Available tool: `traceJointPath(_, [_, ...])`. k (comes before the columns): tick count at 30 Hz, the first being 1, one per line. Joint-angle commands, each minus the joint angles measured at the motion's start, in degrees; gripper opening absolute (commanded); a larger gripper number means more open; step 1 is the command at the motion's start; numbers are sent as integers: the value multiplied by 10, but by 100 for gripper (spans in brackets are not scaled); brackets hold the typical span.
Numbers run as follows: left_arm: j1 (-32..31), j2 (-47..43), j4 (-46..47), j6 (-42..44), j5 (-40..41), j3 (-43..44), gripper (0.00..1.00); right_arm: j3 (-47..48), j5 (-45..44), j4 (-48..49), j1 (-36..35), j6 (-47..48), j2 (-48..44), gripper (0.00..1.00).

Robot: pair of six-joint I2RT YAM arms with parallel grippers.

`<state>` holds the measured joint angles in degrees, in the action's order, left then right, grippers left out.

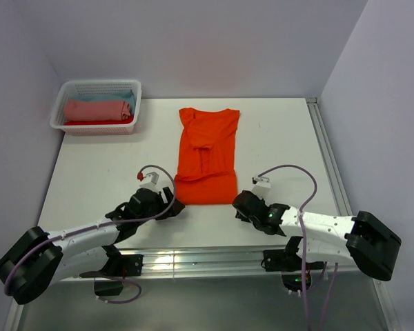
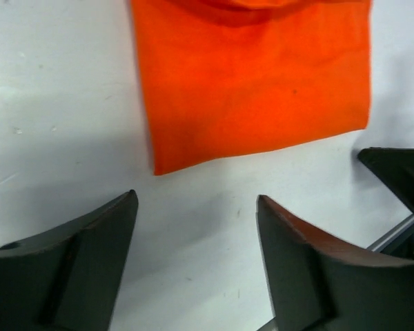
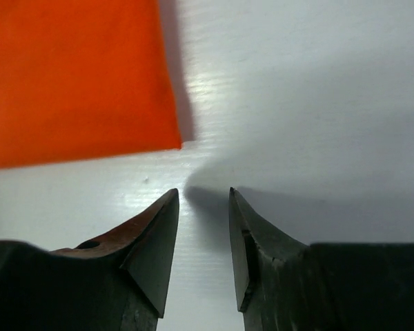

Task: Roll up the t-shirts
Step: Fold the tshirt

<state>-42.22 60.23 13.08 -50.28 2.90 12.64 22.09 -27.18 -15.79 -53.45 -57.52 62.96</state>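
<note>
An orange t-shirt (image 1: 207,153), folded lengthwise into a narrow strip, lies flat in the middle of the white table, neck at the far end and hem near me. My left gripper (image 1: 174,207) is open and empty just short of the hem's left corner (image 2: 155,169). My right gripper (image 1: 239,205) is open with a narrower gap and empty, just short of the hem's right corner (image 3: 178,143). Neither gripper touches the cloth. The right gripper's tip shows at the edge of the left wrist view (image 2: 397,172).
A white lattice basket (image 1: 61,110) stands at the far left with a salmon-pink rolled garment (image 1: 96,109), a pale blue one (image 1: 124,95) and a red one (image 1: 90,123) in it. A metal rail (image 1: 186,261) runs along the near table edge.
</note>
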Motion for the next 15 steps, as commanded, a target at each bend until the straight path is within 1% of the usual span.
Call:
traceJointPath(1, [-25, -3, 73, -29, 40, -42, 82, -42, -22, 92, -31, 15, -36, 43])
traceJointPath(2, [-30, -3, 88, -32, 45, -60, 85, -42, -18, 89, -38, 12, -46, 43])
traceJointPath(3, [-38, -5, 97, -37, 63, -67, 87, -41, -23, 62, -38, -20, -56, 43])
traceJointPath(4, [-42, -4, 111, -41, 69, -73, 89, -47, -23, 60, -37, -22, -62, 59])
traceJointPath(5, [-45, -3, 115, -41, 80, -81, 89, -53, -27, 79, -39, -18, -66, 78])
traceJointPath(6, [-51, 0, 114, -44, 104, -83, 89, -60, -36, 88, -41, -22, -74, 87])
traceJointPath(7, [-54, 2, 123, -48, 112, -86, 88, -72, -49, 90, -46, -32, -76, 84])
traceJointPath(8, [-60, 7, 131, -49, 116, -93, 86, -79, -78, 103, -62, -48, -78, 74])
traceJointPath(9, [-64, 8, 135, -48, 123, -95, 83, -86, -88, 110, -68, -54, -79, 70])
traceJointPath(10, [-67, 9, 144, -49, 137, -99, 81, -94, -100, 115, -73, -58, -77, 68])
traceJointPath(11, [-74, 10, 150, -48, 142, -102, 81, -97, -118, 117, -76, -71, -72, 64])
traceJointPath(12, [-79, 10, 156, -47, 149, -104, 80, -100, -125, 121, -82, -71, -62, 63])
traceJointPath(14, [-89, 16, 174, -38, 162, -109, 78, -100, -143, 138, -88, -67, -50, 57])
traceJointPath(15, [-91, 21, 178, -35, 165, -108, 77, -99, -149, 139, -90, -69, -43, 56])
